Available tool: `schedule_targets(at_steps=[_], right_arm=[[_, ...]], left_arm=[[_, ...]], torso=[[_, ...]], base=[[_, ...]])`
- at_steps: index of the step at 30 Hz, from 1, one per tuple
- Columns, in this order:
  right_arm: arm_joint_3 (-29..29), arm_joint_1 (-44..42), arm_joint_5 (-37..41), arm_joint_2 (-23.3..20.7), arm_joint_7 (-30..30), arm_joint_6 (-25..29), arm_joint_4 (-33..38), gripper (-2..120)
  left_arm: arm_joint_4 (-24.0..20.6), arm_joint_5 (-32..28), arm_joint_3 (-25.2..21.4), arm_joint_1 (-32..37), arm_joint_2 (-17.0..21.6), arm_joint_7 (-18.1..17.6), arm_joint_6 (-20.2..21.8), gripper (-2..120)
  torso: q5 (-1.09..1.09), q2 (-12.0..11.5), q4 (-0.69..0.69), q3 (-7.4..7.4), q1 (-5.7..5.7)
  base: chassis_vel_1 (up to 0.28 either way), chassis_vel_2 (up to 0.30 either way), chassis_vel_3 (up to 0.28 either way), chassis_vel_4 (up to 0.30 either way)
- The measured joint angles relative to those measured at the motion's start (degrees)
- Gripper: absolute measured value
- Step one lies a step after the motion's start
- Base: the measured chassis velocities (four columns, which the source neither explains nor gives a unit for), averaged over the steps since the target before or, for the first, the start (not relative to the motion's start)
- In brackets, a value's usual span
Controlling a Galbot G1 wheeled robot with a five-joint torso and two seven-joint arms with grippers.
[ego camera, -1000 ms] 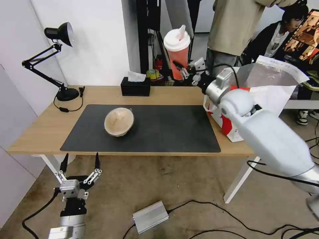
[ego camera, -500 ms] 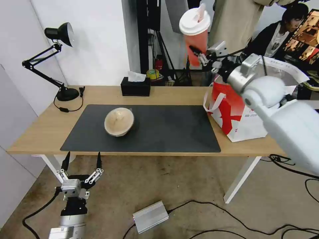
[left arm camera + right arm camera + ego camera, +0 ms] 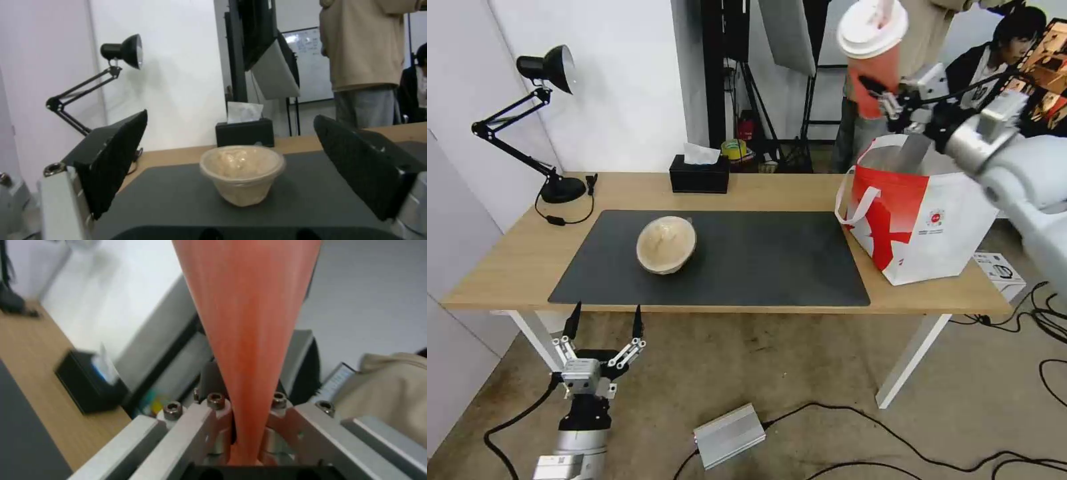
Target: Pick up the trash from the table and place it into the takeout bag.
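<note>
My right tool (image 3: 887,100) sits in the upper right of the head view, closed on the lower body of the red plastic drink cup with a white domed lid (image 3: 872,50). The cup is held roughly upright, high above the open mouth of the large red-and-white insulated takeout bag with white strap handles (image 3: 924,223), toward its left side. In the right wrist view the cup's red wall (image 3: 247,333) runs down between the metal fingers (image 3: 195,426), gripped near its narrow base.

My left tool (image 3: 602,333) hangs in the lower left of the head view, below the front edge of the long light-wood table (image 3: 507,263), its black fingers spread wide and holding nothing. The tan round bowl (image 3: 666,244) rests on the dark grey rectangular mat (image 3: 760,260), left of centre.

Risks, in my judgement: the grip is low on a tall, top-heavy cup, so it could tip or slip if swung. Released from this height, it could strike the bag's rim or left wall, fall outside, or pop its lid. The soft bag may also topple.

Markings: the bag carries a small round red logo (image 3: 936,217) with small print beneath, too small to read. No other writing is legible.
</note>
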Motion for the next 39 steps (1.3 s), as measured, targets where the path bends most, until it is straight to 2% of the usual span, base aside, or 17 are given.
schedule_targets(at_steps=[8, 15, 23, 39], right_arm=[[5.9, -3.8, -5.9, -4.7, -5.6, 0.1, -1.4, 3], [6.9, -3.8, -12.2, -5.8, -8.7, 1.2, -3.7, 3], [5.7, -1.5, -18.5, -4.7, -10.6, 3.6, -7.8, 3], [-2.4, 9.1, -33.4, 0.9, -15.6, 7.3, -17.1, 3]], left_arm=[[-0.2, 1.0, 1.3, 0.0, -0.3, 0.1, 0.0, 100], [-0.6, 1.4, 1.9, 0.1, -0.3, 0.2, 0.0, 100], [-0.7, 1.4, 1.9, 0.5, -0.4, 0.3, -0.2, 100], [-0.9, 1.1, 1.4, 0.7, -0.6, 0.3, -0.6, 100]], torso=[[0.00, 0.0, 0.00, 0.00, 0.00], [0.00, 0.0, 0.00, 0.00, 0.00], [-0.01, 0.0, 0.01, 0.00, 0.00], [-0.01, 0.0, 0.01, 0.01, 0.01]], base=[[0.000, 0.000, 0.000, 0.000], [0.000, 0.000, 0.000, 0.000], [0.000, 0.000, 0.000, 0.000], [0.000, 0.000, 0.000, 0.000]])
